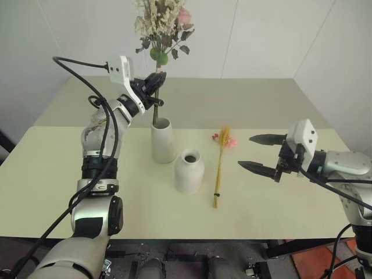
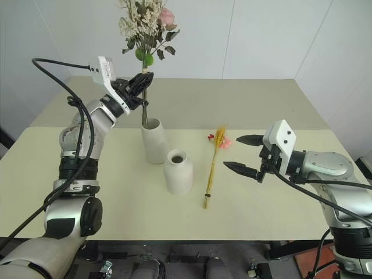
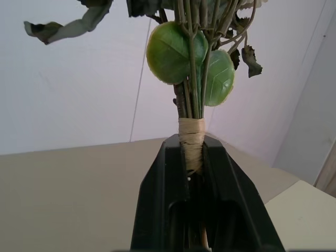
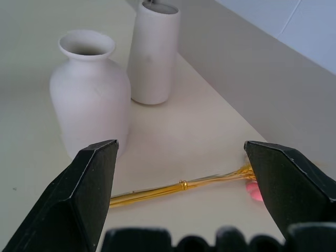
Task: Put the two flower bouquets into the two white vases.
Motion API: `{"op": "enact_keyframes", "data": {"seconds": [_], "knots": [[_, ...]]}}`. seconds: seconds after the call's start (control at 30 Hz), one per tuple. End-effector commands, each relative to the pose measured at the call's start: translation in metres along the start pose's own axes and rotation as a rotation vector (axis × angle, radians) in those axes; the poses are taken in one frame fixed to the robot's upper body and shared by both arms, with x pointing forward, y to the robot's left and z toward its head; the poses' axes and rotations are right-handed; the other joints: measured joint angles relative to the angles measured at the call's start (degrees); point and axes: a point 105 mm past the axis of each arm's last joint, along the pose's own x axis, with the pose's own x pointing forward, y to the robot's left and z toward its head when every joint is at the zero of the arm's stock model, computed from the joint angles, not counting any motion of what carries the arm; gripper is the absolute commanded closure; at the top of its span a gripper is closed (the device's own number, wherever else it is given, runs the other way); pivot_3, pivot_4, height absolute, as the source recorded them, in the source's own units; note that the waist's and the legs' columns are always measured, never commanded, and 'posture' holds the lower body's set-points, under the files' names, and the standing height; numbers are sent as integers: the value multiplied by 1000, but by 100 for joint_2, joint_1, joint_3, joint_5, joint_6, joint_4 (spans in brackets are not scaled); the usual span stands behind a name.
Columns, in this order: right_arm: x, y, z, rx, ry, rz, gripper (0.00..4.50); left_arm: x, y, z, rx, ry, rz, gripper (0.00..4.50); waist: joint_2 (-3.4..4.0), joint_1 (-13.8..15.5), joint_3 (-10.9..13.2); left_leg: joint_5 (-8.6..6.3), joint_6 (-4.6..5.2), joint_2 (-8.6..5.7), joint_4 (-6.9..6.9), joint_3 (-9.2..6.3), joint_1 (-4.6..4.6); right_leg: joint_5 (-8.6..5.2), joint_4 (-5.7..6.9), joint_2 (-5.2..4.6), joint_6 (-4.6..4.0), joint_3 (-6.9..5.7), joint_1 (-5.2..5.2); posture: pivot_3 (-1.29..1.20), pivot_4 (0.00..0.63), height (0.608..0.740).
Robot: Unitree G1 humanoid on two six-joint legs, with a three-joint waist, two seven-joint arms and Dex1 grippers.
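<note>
One bushy bouquet (image 1: 161, 29) — upright, stems down.

My two head views look forward and down over the table (image 1: 261, 203), sharing both vases and both arms. My left wrist view sits close behind the bushy bouquet (image 3: 191, 79), facing the far wall. My right wrist view looks low leftward across the table at the short vase (image 4: 92, 94), tall vase (image 4: 153, 52) and wheat bunch (image 4: 178, 186).
</note>
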Motion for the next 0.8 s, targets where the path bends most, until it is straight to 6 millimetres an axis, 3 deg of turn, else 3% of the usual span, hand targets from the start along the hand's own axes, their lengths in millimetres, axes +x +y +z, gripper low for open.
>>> {"op": "enact_keyframes", "data": {"seconds": [0.03, 0.4, 0.53, 0.67, 0.8], "knots": [[-7, -3, 13, -34, -29, -31, 0, -1, -5, -6, 65, -4, -30, 4421, 0, 3, 0, 0, 0, 0, 0, 0, 0, 0, -1, 0, 0, 0, 0, 0, 150, 740], [-7, -3, 13, -32, -27, -37, 0, 4, -9, -10, 45, -22, -26, 4421, 0, 2, 0, 0, 1, 1, 0, 0, -1, 0, 0, 1, 0, 0, -2, 0, 150, 740], [-8, -2, 13, -31, -27, -41, 0, -2, -9, -22, 31, 18, -34, 4421, 0, 2, 0, 0, 0, 1, 0, -1, 1, 0, 1, 1, 0, 0, 0, 0, 150, 740], [-8, -2, 12, -28, -25, -46, 0, -17, -11, -32, 28, 75, -50, 3208, 0, -16, 0, 0, 1, 2, 0, -1, 0, 0, 0, 1, 0, 1, -1, 0, 150, 740], [-8, 0, 11, -27, -23, -47, 0, -41, -7, -23, 28, 78, -38, 1860, 1, -26, 0, 0, 0, 5, 1, -2, 3, 0, 5, 3, 0, 1, -1, 0, 150, 740]]}}
